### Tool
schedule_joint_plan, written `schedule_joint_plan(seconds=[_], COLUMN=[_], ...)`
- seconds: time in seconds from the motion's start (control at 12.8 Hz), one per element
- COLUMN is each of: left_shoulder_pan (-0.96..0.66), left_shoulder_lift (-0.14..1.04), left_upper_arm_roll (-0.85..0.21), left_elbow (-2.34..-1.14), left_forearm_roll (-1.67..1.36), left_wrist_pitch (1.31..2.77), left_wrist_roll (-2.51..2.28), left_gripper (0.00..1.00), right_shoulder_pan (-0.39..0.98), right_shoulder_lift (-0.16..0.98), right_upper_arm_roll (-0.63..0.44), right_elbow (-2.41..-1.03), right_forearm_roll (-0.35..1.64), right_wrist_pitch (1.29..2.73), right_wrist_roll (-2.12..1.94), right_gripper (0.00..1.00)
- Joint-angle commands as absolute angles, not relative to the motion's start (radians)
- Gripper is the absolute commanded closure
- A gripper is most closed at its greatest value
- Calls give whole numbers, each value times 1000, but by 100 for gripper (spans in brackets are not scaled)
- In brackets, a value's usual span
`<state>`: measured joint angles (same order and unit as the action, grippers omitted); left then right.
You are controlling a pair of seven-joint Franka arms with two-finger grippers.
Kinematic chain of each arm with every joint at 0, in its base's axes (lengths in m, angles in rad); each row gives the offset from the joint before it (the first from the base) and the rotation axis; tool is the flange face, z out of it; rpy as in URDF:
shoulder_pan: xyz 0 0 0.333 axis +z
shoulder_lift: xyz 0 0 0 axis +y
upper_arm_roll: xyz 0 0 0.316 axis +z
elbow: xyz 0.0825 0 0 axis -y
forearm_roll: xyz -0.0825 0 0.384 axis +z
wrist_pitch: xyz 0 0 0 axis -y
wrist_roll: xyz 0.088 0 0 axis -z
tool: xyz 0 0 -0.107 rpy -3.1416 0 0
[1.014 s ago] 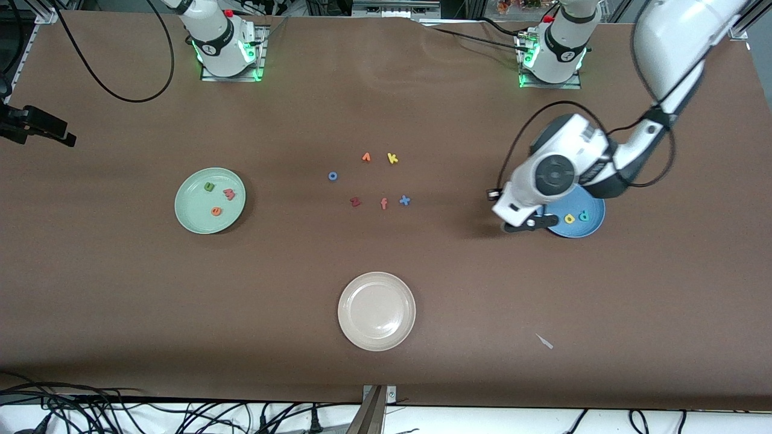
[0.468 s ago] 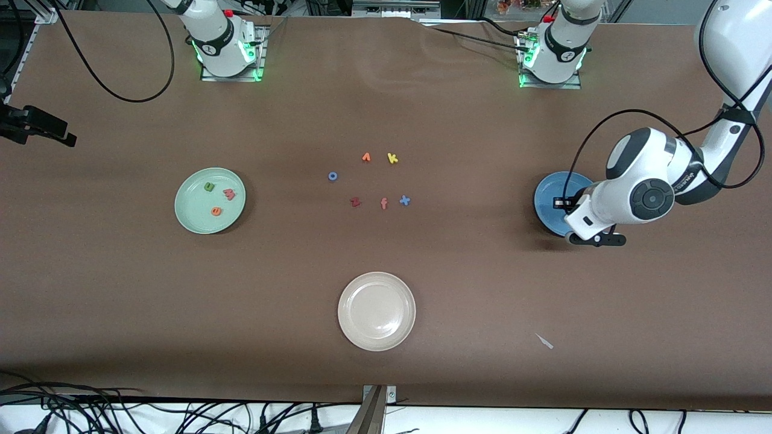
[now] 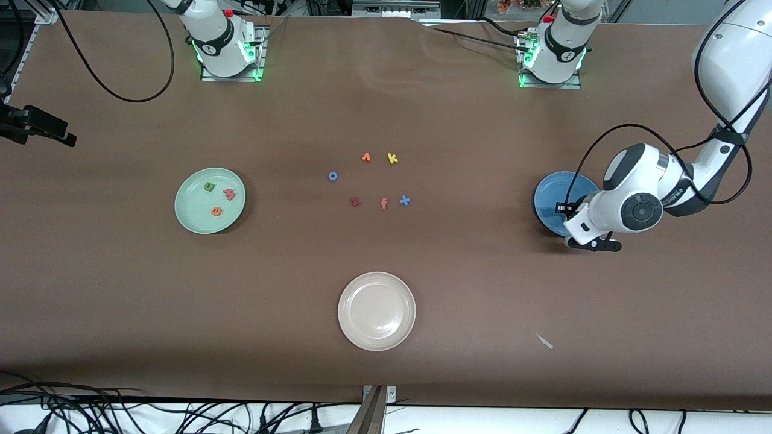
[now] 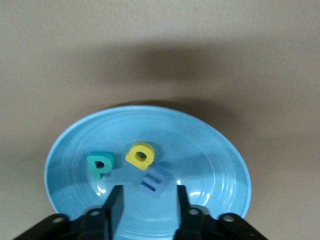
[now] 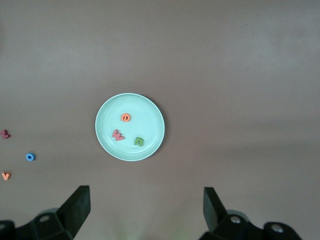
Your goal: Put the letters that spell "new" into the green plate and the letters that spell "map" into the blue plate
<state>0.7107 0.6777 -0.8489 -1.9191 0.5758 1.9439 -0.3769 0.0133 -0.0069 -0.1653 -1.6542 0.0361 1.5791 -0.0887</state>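
The green plate (image 3: 192, 217) lies toward the right arm's end of the table and holds the green n (image 3: 208, 187), the red-pink w (image 3: 229, 193) and the orange e (image 3: 216, 211). My right gripper (image 5: 146, 197) hangs high over the table, open and empty. The blue plate (image 3: 550, 196) lies toward the left arm's end, partly hidden by the left arm. On the blue plate (image 4: 215, 165) lie the teal p (image 4: 101, 165), the yellow a (image 4: 140, 155) and the blue m (image 4: 155, 181). My left gripper (image 4: 148, 195) is low over this plate, open, with the m just ahead of its fingertips.
A cream-white plate (image 3: 377, 311) sits near the front camera at mid-table. Loose letters lie mid-table: a blue o (image 3: 332, 176), an orange letter (image 3: 366, 157), a yellow k (image 3: 392, 158), a dark red z (image 3: 355, 202), an orange f (image 3: 383, 204) and a blue x (image 3: 404, 201).
The left arm swung from the blue plate's mid-table edge to over the plate, covering its letters in the front view. Its jaws have parted.
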Motion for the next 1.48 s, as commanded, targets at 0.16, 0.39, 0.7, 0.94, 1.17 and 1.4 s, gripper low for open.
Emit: schedule_joint_plan(seconds=[0.16,0.39,0.7,0.94,1.17,1.4], left_shoulder_pan=[709,664,556,364,200,30], left_shoulder_lift=[657,661,666,657,592,537], left_upper_arm_roll=[-900,-934,-913,-676,-426,-117], left_elbow=[-1766,-1590,-1377,-1208,-1158,-1179], left_forearm_roll=[574,546,503,363,208,-12], left_wrist_pitch=[1855,1673,1499,1376,1333,1359], left_wrist_roll=[-327,-322,-269,-164,-71,12], left_gripper=[0,0,0,0,0,0], right_shoulder_pan=[11,11,11,11,11,11], right_shoulder_lift=[-2,-2,-2,-2,-2,-2], right_upper_arm_roll=[-167,-167,-169,-169,-169,-169], right_elbow=[-1637,-1637,-1637,-1637,-1637,-1637], right_forearm_roll=[54,54,54,54,54,54], right_wrist_pitch=[1568,1566,1569,1569,1569,1569], right_wrist_roll=[-97,-97,-97,-97,-97,-97], right_gripper=[0,0,0,0,0,0])
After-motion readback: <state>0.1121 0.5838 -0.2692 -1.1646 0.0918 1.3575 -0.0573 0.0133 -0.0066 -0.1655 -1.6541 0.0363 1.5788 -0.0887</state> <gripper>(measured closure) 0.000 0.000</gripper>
